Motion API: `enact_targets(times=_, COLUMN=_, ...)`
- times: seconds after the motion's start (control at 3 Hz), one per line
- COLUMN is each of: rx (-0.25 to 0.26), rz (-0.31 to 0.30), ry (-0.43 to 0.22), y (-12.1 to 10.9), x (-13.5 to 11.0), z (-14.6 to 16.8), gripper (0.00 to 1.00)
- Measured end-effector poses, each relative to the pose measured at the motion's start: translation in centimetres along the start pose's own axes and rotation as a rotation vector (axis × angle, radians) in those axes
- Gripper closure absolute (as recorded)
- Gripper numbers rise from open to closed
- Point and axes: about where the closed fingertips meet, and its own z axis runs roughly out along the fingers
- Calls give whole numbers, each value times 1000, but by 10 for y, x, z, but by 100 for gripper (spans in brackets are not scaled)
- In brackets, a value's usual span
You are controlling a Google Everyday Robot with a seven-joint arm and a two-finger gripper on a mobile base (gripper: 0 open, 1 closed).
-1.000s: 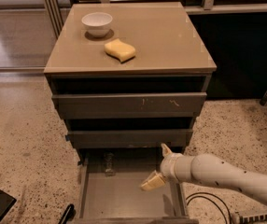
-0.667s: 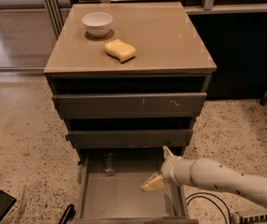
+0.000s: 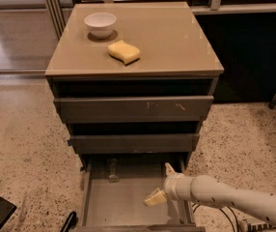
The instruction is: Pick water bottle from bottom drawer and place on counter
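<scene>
The water bottle is small and clear and sits at the back left of the bottom drawer, which is pulled out with its grey floor showing. My gripper is over the right side of the drawer, to the right of the bottle and apart from it. Its two pale fingers are spread open and hold nothing. The tan counter tops the cabinet above.
A white bowl and a yellow sponge sit on the counter's left half. The two upper drawers stand slightly out above the bottom drawer. Speckled floor lies on both sides, with cables at the lower right.
My gripper has sunk slightly lower over the right side of the bottom drawer. The bottle, bowl and sponge have not moved.
</scene>
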Motion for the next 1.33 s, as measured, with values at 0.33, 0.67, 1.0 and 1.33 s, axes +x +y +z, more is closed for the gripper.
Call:
enact_targets(times=0.33, rx=-65, rz=44, ry=-34, y=10, x=29, z=49, gripper=0)
enact_targets(times=0.67, rx=-125, rz=59, ry=-80, y=18, x=49, z=104, gripper=0)
enact_targets(times=1.0, rx=-140, rz=77, ry=-140, y=15, x=70, z=157, gripper=0)
enact_targets(times=1.33, rx=-123, rz=92, ry=-187, y=5, x=85, z=204, gripper=0)
